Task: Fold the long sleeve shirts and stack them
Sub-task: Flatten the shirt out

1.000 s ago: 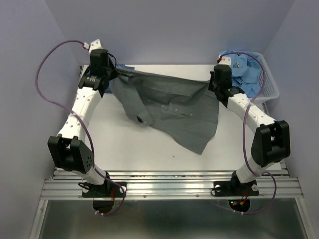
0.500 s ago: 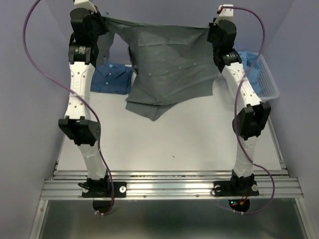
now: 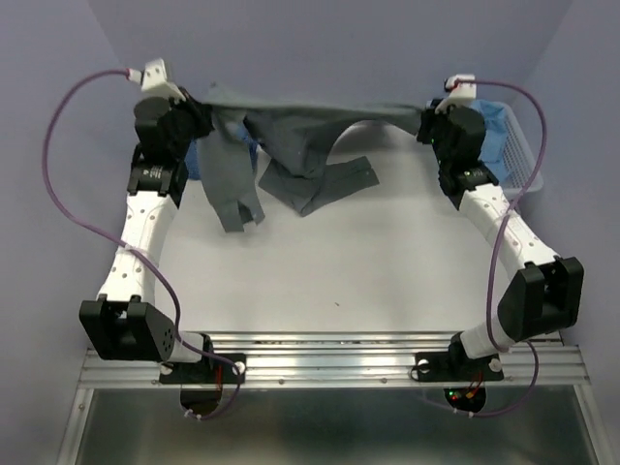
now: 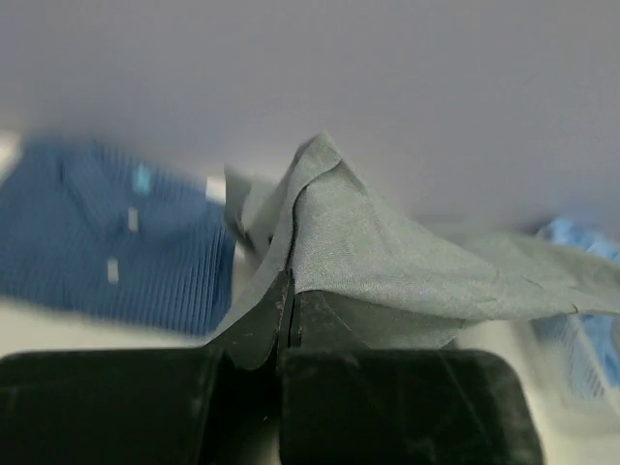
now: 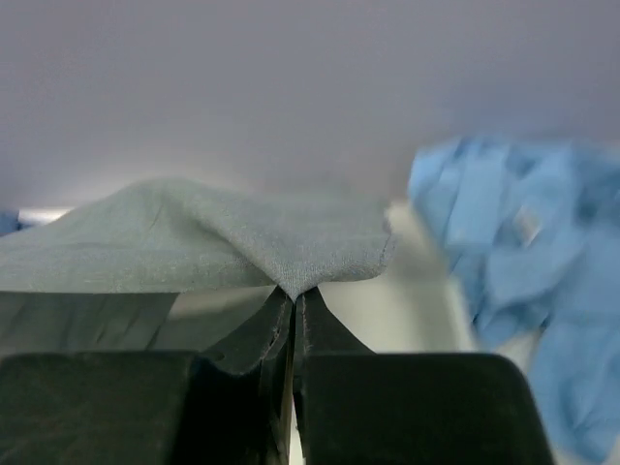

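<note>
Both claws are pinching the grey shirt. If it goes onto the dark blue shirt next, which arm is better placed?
Probably left: the left claw grips the grey shirt right beside the dark blue shirt at the far left, while the right claw holds its other end by the basket.

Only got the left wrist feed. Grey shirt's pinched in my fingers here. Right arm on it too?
Observer: Yes, the right gripper is shut on the grey shirt, at its opposite edge.
Operator: Shirt clear of the table?
Observer: No. The top view shows it strung across the far side, with a sleeve and the lower part sagging onto the table.
Operator: What's the blue blur on my right?
Observer: A white basket of light blue shirts, at the far right corner.
</note>
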`<state>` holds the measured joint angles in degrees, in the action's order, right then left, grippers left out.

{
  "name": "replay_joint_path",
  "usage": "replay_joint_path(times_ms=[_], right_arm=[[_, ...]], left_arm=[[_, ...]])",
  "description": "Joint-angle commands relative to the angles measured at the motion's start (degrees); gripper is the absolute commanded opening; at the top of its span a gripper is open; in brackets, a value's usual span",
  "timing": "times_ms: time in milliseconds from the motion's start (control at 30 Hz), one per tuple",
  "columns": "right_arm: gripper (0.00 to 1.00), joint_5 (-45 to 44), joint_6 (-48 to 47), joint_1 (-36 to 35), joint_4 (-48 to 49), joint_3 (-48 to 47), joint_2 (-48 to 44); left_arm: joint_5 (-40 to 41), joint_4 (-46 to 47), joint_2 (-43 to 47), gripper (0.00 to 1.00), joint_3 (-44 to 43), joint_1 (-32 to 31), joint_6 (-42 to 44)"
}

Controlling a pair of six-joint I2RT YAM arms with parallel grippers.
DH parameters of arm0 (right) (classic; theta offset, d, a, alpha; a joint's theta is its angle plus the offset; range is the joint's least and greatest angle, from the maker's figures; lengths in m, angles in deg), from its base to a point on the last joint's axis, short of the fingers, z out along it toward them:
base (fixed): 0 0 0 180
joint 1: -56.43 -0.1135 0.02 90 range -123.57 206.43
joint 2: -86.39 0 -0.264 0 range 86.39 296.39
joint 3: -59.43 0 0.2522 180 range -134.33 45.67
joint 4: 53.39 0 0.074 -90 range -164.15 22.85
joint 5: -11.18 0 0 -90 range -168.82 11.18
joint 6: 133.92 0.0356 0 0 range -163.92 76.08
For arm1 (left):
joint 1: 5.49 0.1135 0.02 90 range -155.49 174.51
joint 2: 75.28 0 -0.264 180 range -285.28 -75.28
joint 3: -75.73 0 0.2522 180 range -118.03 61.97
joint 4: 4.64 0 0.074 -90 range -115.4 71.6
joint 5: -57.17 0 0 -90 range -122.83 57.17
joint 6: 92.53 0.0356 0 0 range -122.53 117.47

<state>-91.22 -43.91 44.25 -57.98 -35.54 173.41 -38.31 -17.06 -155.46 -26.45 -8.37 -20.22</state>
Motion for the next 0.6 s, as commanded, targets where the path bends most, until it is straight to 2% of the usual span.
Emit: replay_joint_path(times_ms=[0,67,100,167,233,467,567], right_arm=[[0.01,4.46,16.58,2.69,-5.21,17.60,-1.84],[0.01,8.09,20.01,2.69,-9.93,22.04,-5.19],[0.01,7.40,20.99,2.69,-13.70,23.80,-6.33],[0.01,5.21,21.61,2.69,-19.44,29.42,-10.62],[0.01,4.93,21.70,2.69,-22.94,33.55,-13.01],[0.01,8.98,23.81,2.69,-28.85,35.86,-6.26],[0.01,6.70,24.42,2.69,-29.73,35.25,-2.65]], left_arm=[[1.95,-4.13,1.16,0.00,17.12,1.47,-9.89],[5.55,-8.88,2.83,0.00,23.01,1.21,-11.66],[7.91,-14.21,4.49,0.00,24.77,1.12,-13.32],[11.35,-18.20,6.61,0.00,29.94,0.94,-15.34],[11.02,-19.80,9.07,0.00,35.39,0.85,-16.58],[6.71,-22.61,2.67,0.00,40.52,-0.02,-17.02],[9.24,-25.59,-0.50,0.00,40.26,-1.87,-16.76]])
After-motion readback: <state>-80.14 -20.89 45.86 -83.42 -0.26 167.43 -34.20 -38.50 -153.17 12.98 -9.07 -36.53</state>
